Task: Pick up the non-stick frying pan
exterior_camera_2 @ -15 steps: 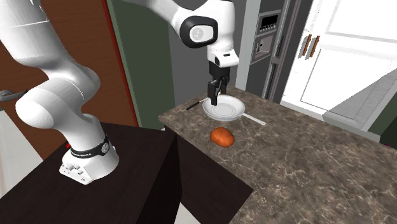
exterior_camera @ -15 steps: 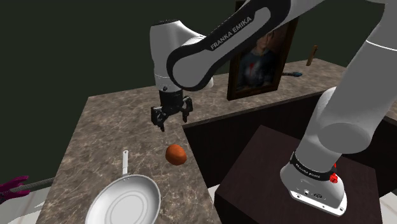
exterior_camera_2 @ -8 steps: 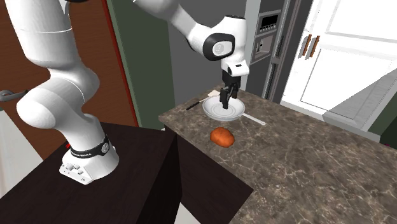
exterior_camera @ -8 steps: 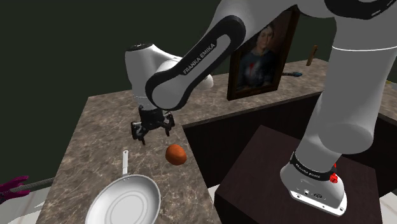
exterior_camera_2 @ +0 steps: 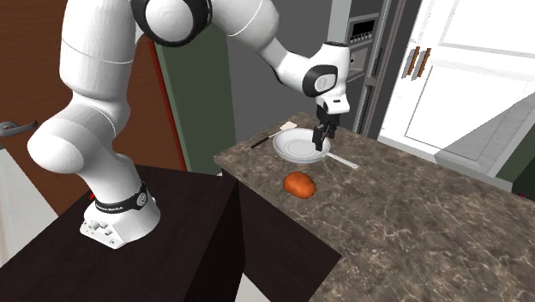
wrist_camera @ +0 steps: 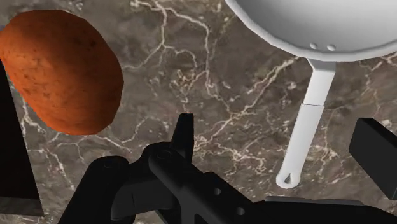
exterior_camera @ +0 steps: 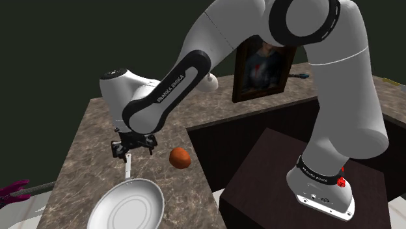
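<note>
Surface: brown marbled counter (exterior_camera: 84, 130), with a dark wall behind it in the shoulder view.
Pan: one plain white frying pan (exterior_camera: 127, 207), round bowl facing up, flat on the counter near the orange lump (exterior_camera: 179, 157) but apart from it.
Pan axis: the long axis runs bowl to handle. The handle (wrist_camera: 308, 121) points straight away from the bowl. In the wrist view the lump sits off to one side of that line.
Gripper: black gripper (exterior_camera: 132, 151) is low over the handle, with a finger on either side of it. Its fingers (wrist_camera: 183, 133) are spread wide and hold nothing. The handle lies between them, nearer the finger away from the lump, and I see no touch.
Counts: one pan, one orange lump, one framed portrait (exterior_camera: 265, 68), one purple-handled utensil (exterior_camera: 13, 192), one arm on one dark stand (exterior_camera: 260, 162).
Wrist view extra: two rivets at the pan rim and a hole in the handle's end, plus the mottled skin of the lump (wrist_camera: 60, 70).
Shoulder view extra: the portrait leans well behind the lump, and the purple utensil lies beyond the pan from it.
Second exterior view extra: white cabinet doors (exterior_camera_2: 463, 77) and a tall grey appliance (exterior_camera_2: 364, 51) stand past the pan (exterior_camera_2: 296, 147), which lies beyond the lump (exterior_camera_2: 299, 184).
</note>
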Available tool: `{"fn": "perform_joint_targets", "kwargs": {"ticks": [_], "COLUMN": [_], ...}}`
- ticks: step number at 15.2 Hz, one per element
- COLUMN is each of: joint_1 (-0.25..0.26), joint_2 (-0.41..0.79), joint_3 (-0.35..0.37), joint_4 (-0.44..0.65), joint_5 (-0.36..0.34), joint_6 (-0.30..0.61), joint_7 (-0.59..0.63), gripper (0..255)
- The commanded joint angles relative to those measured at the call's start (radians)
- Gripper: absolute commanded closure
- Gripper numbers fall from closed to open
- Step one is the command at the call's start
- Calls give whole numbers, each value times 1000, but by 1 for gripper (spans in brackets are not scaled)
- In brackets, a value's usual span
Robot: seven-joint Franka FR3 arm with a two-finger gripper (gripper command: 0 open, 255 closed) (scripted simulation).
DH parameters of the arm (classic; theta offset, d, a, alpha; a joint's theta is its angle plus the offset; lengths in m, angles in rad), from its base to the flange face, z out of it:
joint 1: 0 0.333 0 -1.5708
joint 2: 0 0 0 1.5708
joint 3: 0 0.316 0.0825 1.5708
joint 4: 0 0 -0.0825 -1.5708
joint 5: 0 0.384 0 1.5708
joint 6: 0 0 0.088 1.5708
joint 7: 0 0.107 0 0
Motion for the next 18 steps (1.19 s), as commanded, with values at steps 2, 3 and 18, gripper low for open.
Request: {"fn": "perform_joint_targets", "kwargs": {"ticks": [2, 3, 18], "joint_1": [50, 66, 107], "joint_2": [124, 165, 310], "joint_3": [-27, -36, -69], "joint_4": [144, 196, 302], "joint_5": [-26, -32, -57], "joint_6": [-19, -28, 13], "joint_7": [52, 65, 97], "gripper": [0, 0, 255]}}
